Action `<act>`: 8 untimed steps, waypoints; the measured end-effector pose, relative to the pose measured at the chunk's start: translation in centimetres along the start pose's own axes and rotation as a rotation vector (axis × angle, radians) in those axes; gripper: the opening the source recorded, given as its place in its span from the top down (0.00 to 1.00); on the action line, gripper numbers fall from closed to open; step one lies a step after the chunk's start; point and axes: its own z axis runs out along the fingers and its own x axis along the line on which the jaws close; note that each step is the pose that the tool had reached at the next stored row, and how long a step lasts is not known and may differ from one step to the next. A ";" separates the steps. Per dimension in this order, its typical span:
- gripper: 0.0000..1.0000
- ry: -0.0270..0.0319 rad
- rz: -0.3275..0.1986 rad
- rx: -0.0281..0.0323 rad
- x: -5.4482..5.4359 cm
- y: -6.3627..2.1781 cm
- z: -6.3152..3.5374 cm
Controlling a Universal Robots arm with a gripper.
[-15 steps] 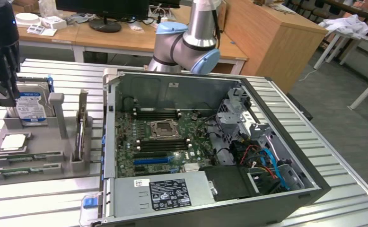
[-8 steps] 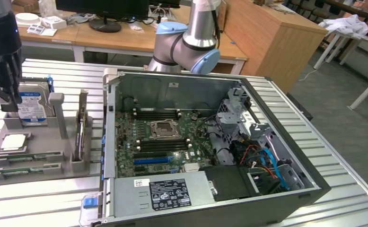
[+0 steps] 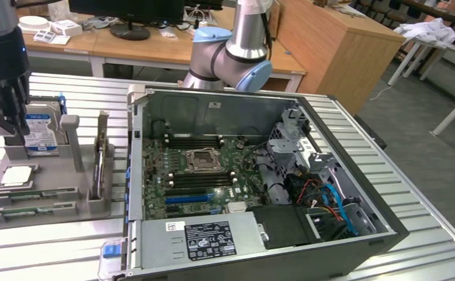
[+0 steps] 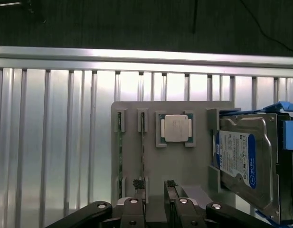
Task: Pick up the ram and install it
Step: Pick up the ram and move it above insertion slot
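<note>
Currently, in the exterior view, the gripper (image 3: 7, 120) hangs over the grey fixture (image 3: 56, 172), which sits near the edge of the surface (image 3: 56, 246) at the exterior view's left, close beside the open computer case (image 3: 251, 175). The ram (image 3: 36, 195) stands on edge in a fixture slot, just beside a second ram stick (image 3: 28, 212). This view also locates the memory slots (image 3: 196, 141) on the motherboard.

The wrist view settles the jaw state: the gripper (image 4: 155, 194) is open, with nothing between the jaws. The ram (image 4: 142, 152) appears edge-on as a thin line, with one fingertip (image 4: 138, 184) over its end.

Handling, as judged: the ram is light, stiff and brittle, with fragile chips and contacts. Grip across the flat faces at mid-length, clear of the contact edge.
</note>
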 end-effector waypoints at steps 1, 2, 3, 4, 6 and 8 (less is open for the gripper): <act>0.70 0.0000 0.000 0.0000 0.0 -0.01 0.18; 0.70 -0.0001 0.000 0.0001 0.0 -0.01 0.36; 0.70 -0.0001 0.000 0.0000 0.0 -0.02 0.54; 0.70 0.0000 0.000 0.0000 0.0 -0.02 0.72; 0.70 0.0000 0.000 0.0000 0.0 -0.03 1.10; 0.70 0.0000 0.000 0.0000 0.0 -0.04 1.46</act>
